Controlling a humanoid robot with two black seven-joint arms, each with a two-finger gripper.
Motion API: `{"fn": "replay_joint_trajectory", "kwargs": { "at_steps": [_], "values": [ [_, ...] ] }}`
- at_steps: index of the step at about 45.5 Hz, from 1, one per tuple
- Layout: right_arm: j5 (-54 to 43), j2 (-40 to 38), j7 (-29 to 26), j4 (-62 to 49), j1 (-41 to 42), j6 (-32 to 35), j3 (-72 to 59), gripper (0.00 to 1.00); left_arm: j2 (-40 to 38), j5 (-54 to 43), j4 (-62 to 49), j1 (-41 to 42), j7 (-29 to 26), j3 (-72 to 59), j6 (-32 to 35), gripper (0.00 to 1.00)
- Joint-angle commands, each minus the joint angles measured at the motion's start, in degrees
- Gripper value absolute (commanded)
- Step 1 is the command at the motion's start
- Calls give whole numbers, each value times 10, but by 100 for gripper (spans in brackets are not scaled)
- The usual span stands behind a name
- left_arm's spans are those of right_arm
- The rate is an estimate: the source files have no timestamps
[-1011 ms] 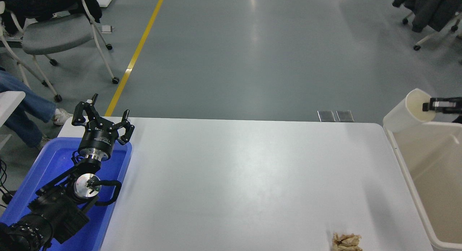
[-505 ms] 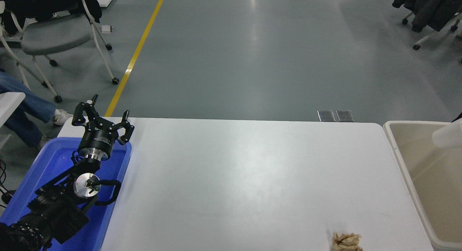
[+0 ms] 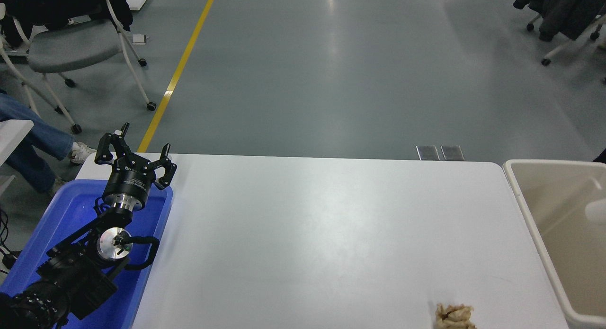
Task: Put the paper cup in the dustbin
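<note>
Left pincer (image 3: 135,159) open over blue tray (image 3: 57,215); paper cup (image 3: 595,210) blurred over dustbin (image 3: 525,210).

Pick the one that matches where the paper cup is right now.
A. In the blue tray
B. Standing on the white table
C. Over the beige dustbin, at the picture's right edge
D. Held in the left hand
C. The cup shows as a blurred white shape over the dustbin at the right edge, while the left hand is open and holds nothing over the blue tray.
</note>
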Motion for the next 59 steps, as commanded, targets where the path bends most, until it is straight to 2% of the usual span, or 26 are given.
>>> {"fn": "replay_joint_trajectory", "kwargs": {
  "at_steps": [1, 16, 40, 42, 45, 46, 49, 52, 59],
  "values": [
    [40, 80, 1, -109, -77, -9, 43, 0, 0, 0, 0, 0, 0, 0, 0, 100],
    [40, 218, 8, -314, -111, 0, 69, 0, -1, 0, 0, 0, 0, 0, 0, 100],
    [41, 258, 4, -388, -115, 23, 69, 0, -1, 0, 0, 0, 0, 0, 0, 100],
    [41, 258, 4, -389, -114, 23, 69, 21, -1, 0, 0, 0, 0, 0, 0, 100],
    [41, 257, 5, -391, -111, 18, 69, 64, -1, 0, 0, 0, 0, 0, 0, 100],
    [40, 258, 5, -394, -110, 16, 69, 74, -1, 0, 0, 0, 0, 0, 0, 100],
    [40, 260, 5, -405, -110, 16, 69, 81, -1, 0, 0, 0, 0, 0, 0, 100],
    [41, 266, 5, -410, -110, 15, 69, 97, -1, 0, 0, 0, 0, 0, 0, 100],
    [40, 268, 6, -416, -108, 16, 70, 98, -1, 0, 0, 0, 0, 0, 0, 100]
  ]
}}
